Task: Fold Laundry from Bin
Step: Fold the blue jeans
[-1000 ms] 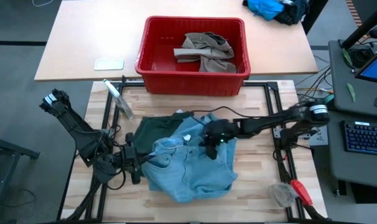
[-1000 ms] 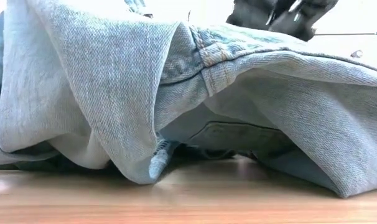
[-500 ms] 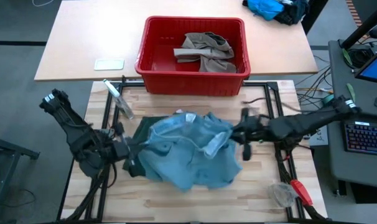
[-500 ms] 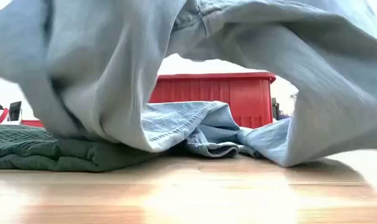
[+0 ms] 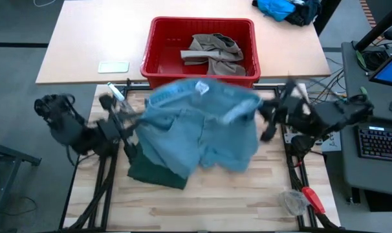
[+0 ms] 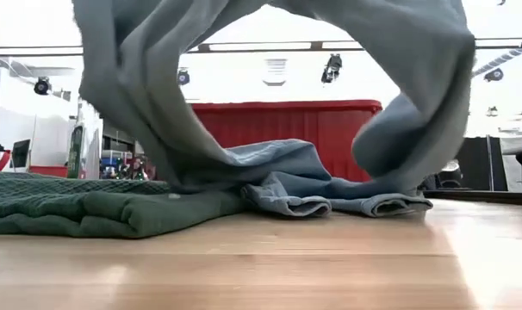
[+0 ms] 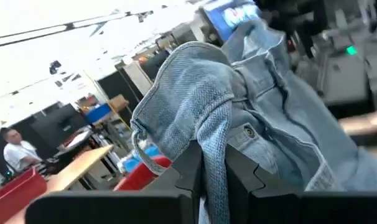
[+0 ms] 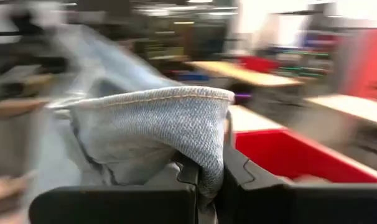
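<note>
I am holding the light blue denim trousers up off the desk between my two arms. My left gripper is clenched on a fold of denim at the waistband; in its wrist view the cloth drapes over and between the two dark fingers. My right gripper is clenched on the opposite edge, with a thick denim hem bunched between its fingers. From above, the left gripper sits at one side of the spread garment and the right gripper at the other, so the trousers hang stretched between them. Below the grippers, the low view shows the denim arching upward while its lower end trails on the wood. The dark green shorts lie folded on the desk under the denim, nearer the left gripper. Beyond both grippers stands the red bin, with a khaki-taupe piece lying crumpled inside.
</note>
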Motion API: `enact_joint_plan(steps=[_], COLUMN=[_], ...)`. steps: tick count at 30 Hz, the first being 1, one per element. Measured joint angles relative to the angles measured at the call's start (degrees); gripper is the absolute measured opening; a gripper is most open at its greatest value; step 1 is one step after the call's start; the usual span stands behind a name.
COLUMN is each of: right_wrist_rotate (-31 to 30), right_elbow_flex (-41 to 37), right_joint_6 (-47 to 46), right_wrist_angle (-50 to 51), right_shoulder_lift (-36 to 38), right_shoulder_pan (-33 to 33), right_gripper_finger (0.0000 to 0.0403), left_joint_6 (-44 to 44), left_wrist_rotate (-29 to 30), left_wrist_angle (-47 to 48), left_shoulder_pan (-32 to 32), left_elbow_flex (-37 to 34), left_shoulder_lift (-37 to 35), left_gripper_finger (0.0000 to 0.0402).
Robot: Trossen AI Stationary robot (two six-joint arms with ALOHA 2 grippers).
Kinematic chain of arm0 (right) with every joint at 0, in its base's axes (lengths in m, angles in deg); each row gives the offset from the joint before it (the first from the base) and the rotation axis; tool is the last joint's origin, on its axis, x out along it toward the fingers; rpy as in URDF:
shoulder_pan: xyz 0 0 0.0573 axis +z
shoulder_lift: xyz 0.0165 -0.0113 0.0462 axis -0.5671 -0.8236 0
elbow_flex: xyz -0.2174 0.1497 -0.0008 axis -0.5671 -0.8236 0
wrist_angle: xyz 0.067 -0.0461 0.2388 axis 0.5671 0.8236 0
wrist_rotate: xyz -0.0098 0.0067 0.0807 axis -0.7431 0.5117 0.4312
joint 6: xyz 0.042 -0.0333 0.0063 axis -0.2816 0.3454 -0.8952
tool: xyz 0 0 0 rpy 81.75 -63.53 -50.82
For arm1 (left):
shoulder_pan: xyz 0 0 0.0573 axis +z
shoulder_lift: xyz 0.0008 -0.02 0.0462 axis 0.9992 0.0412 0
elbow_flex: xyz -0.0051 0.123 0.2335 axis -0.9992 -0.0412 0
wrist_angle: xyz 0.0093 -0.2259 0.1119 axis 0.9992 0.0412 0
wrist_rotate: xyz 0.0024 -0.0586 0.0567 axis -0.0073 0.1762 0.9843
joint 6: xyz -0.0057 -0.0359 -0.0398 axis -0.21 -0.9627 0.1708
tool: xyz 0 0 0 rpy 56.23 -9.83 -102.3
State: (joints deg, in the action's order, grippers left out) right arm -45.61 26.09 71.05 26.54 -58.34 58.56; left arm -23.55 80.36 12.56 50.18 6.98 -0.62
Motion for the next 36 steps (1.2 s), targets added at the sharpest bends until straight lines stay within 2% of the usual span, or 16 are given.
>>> enact_joint_plan(steps=[3, 5, 8, 9, 11, 13, 15, 18, 22, 25, 27, 29, 31, 34, 36], right_wrist_rotate=[-15.57, -21.41, -19.33, -16.96, -13.42, -11.4, -8.75, -2.6, -3.34, -4.17, -3.78, -2.6, 0.23, 6.43, 11.91], right_elbow_flex=[7.24, 11.49, 15.29, 15.93, 16.45, 16.39, 16.15, 14.81, 9.2, 5.31, 2.62, -0.64, -4.69, -11.88, -16.98], right_joint_6=[3.29, 6.54, 6.94, 6.05, 2.95, -1.71, -8.35, -21.13, -38.47, -47.6, -53.76, -57.58, -58.22, -52.83, -46.56], right_wrist_angle=[-0.43, -1.2, -0.28, 0.91, 4.96, 12.11, 21.86, 37.05, 50.57, 58.95, 62.11, 61.56, 56.71, 41.89, 28.26], right_shoulder_lift=[-3.24, -5.65, -8.95, -10.01, -11.84, -13.51, -14.65, -15.25, -14.38, -13.02, -11.36, -9.82, -9.1, -9.38, -10.3], right_shoulder_pan=[-0.05, -0.3, -0.32, -0.14, 0.0, -0.13, -1.22, -3.43, -6.04, -9.05, -11.17, -12.52, -13.02, -12.92, -12.92], right_gripper_finger=[0.0013, 0.0013, 0.0013, 0.0013, 0.0013, 0.0013, 0.0013, 0.0013, 0.0013, 0.0013, 0.0013, 0.0013, 0.0013, 0.0013, 0.0013], left_joint_6=[2.51, 3.38, -6.93, -11.63, -19.69, -24.92, -27.04, -27.24, -29.73, -30.36, -33.8, -38.39, -42.0, -46.63, -47.53], left_wrist_rotate=[-3.75, -6.29, -12.48, -17.24, -30.58, -41.66, -46.69, -46.49, -43.33, -37.4, -33.9, -32.83, -32.57, -34.5, -38.61], left_wrist_angle=[-4.38, -7.8, -5.7, -2.0, 5.6, 9.39, 11.09, 12.56, 10.82, 12.52, 13.6, 12.34, 11.19, 5.93, -3.63], left_shoulder_pan=[7.47, 13.87, 23.79, 26.51, 31.55, 35.8, 37.53, 37.73, 37.66, 38.25, 38.67, 39.09, 39.13, 39.01, 38.91], left_elbow_flex=[5.81, 9.3, 13.64, 14.7, 15.36, 14.21, 11.62, 6.24, -1.26, -6.99, -10.46, -13.59, -17.1, -23.67, -28.38], left_shoulder_lift=[0.83, 1.91, 3.82, 4.24, 5.37, 7.01, 8.69, 10.82, 10.59, 10.96, 10.63, 9.58, 9.4, 9.89, 9.73], left_gripper_finger=[0.0023, 0.0022, 0.0021, 0.0021, 0.0021, 0.0021, 0.0021, 0.0021, 0.002, 0.002, 0.002, 0.002, 0.002, 0.002, 0.002])
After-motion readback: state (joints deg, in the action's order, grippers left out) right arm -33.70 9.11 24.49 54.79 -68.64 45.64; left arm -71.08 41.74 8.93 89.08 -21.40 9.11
